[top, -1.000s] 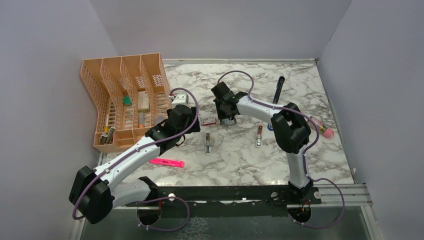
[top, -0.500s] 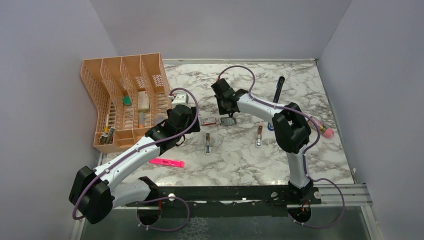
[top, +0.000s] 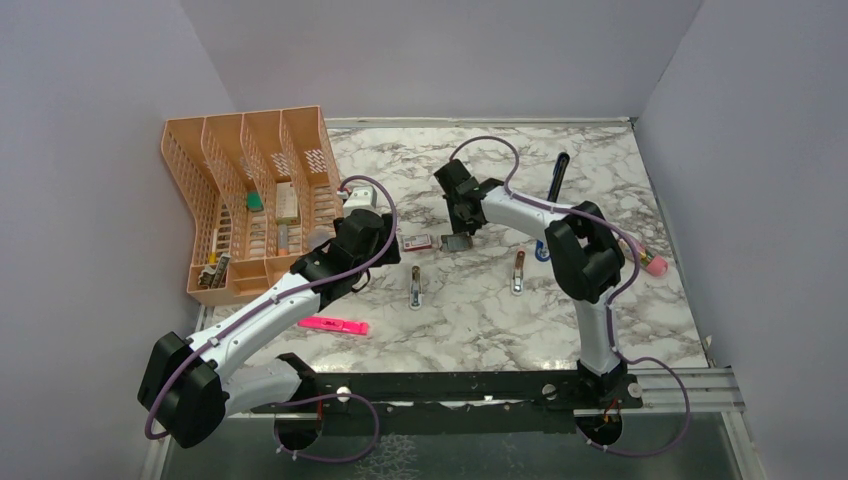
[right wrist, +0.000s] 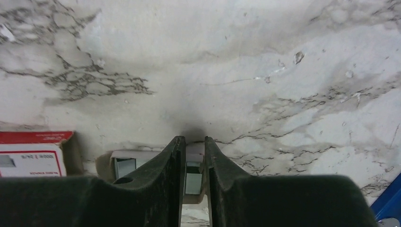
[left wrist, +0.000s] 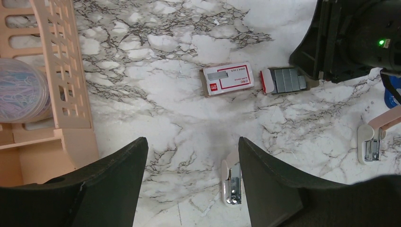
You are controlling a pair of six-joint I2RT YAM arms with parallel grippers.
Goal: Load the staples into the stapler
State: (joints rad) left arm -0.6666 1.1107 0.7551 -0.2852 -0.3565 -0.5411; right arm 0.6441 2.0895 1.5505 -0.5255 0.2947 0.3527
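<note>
Early going, we'd say: the right jaws hang nearly closed over the staples [left wrist: 285,79], grip unclear. Left jaws are wide and empty. The stapler [top: 557,178] lies unloaded, well apart on the table [top: 480,322].

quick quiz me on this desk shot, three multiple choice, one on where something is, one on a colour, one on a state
1. Where does the staple box lie?
A. in the peach organizer
B. on the marble table, beside the staples
C. leaning against the back wall

2. What colour is the highlighter near the left arm?
A. pink
B. green
C. blue

3. How is the left claw?
A. shut on a pen
B. open, gripping nothing
C. shut on the staple box

Answers:
1 B: the left wrist view shows the box and the staples side by side on the marble.
2 A: it shows bright pink in the top view.
3 B: its fingers stand wide apart above the table, and nothing is gripped between them.
</note>
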